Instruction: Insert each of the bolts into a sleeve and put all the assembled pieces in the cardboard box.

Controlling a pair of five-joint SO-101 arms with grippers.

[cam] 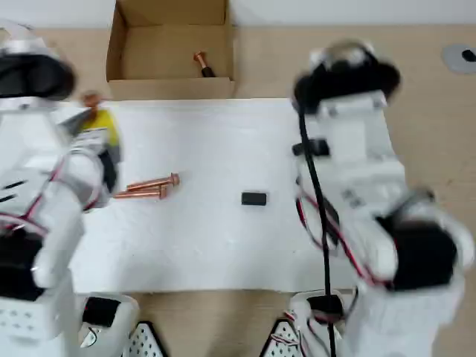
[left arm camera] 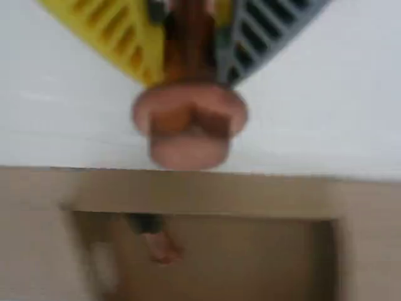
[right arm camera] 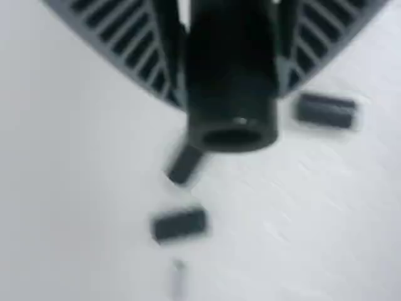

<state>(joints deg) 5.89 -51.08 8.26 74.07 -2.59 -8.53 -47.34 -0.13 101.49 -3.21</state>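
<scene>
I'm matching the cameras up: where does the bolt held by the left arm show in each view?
High view: held bolt, far left, by the near corner of the cardboard box.
Left wrist view: in the left gripper, head toward the camera, box beyond.
Right wrist view: right gripper holds a black sleeve instead.
Shared landmark: the white sheet.

Two bolts (cam: pixel 151 187) are laid on the mat (cam: pixel 208 245), left of a sleeve (cam: pixel 253 198); one piece (cam: pixel 202 64) is contained in the box (cam: pixel 117 52) behind.
</scene>
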